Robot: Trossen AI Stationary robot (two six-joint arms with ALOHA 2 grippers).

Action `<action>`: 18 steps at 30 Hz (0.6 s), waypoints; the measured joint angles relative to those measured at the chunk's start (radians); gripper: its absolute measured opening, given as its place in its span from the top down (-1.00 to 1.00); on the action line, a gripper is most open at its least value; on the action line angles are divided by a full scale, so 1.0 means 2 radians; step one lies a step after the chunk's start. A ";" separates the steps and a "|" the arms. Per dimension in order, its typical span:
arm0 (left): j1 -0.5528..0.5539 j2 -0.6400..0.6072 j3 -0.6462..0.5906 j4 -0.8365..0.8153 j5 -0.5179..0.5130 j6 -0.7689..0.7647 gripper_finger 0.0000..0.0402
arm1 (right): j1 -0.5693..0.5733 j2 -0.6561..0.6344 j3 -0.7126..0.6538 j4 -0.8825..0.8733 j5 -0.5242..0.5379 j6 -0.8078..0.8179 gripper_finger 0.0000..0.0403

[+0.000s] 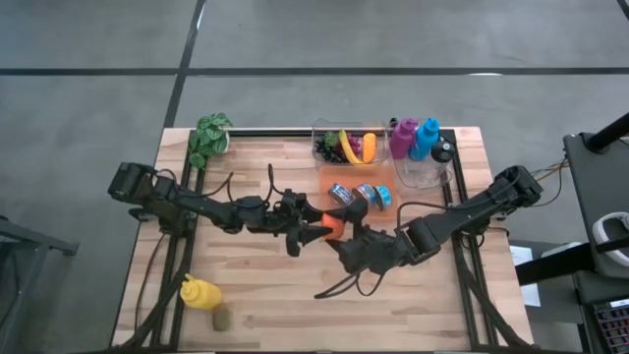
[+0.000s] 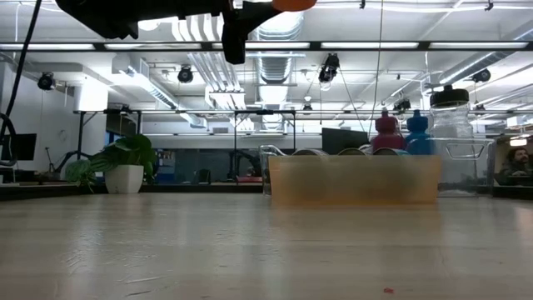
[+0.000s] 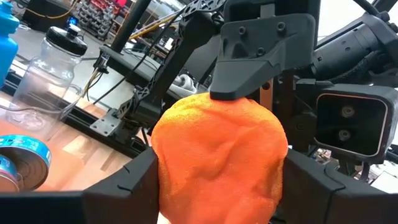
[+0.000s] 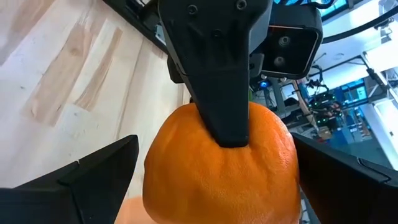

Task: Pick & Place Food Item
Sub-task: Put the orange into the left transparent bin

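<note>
An orange fruit point(image 1: 334, 224) is held in the air over the middle of the table, between the two grippers. In the low view the orange point(image 2: 283, 3) sits at the top edge, high above the tabletop. My left gripper point(image 1: 316, 230) reaches in from the table's left and is shut on the orange point(image 3: 217, 155). My right gripper point(image 1: 350, 238) comes from the right. It is open, with a finger on either side of the orange point(image 4: 217, 168) and a gap showing at one finger point(image 4: 99, 177). My left gripper pinches the orange between its two fingers point(image 3: 124, 186), on opposite sides of the fruit point(image 3: 169, 177). It comes roughly level from the table's left, and the orange is lifted clear of the table. My right gripper has one finger point(image 3: 261, 56) at the orange's rind; whether it touches, I cannot tell.
Along the far edge stand an orange tray point(image 1: 324, 179) with blue-labelled cans point(image 1: 360, 194), a clear bin point(image 1: 316, 128) of fruit, and a clear bin point(image 1: 423, 175) with bottles. A potted plant point(image 1: 208, 138) is far left. A yellow bottle point(image 1: 200, 293) lies near left.
</note>
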 joint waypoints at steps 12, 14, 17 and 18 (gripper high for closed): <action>0.000 0.000 0.000 0.000 0.000 -0.013 -0.21 | 0.001 0.000 0.000 0.000 -0.002 0.038 -0.99; 0.000 0.000 0.000 0.000 0.000 -0.015 -0.20 | 0.000 0.000 0.000 0.000 -0.002 0.039 -0.99; 0.000 0.000 0.000 0.000 0.000 -0.015 -0.20 | 0.000 0.000 0.000 0.000 -0.002 0.040 -0.99; 0.000 0.000 0.000 0.000 0.000 -0.015 -0.20 | 0.000 0.000 0.000 0.000 -0.002 0.041 -0.99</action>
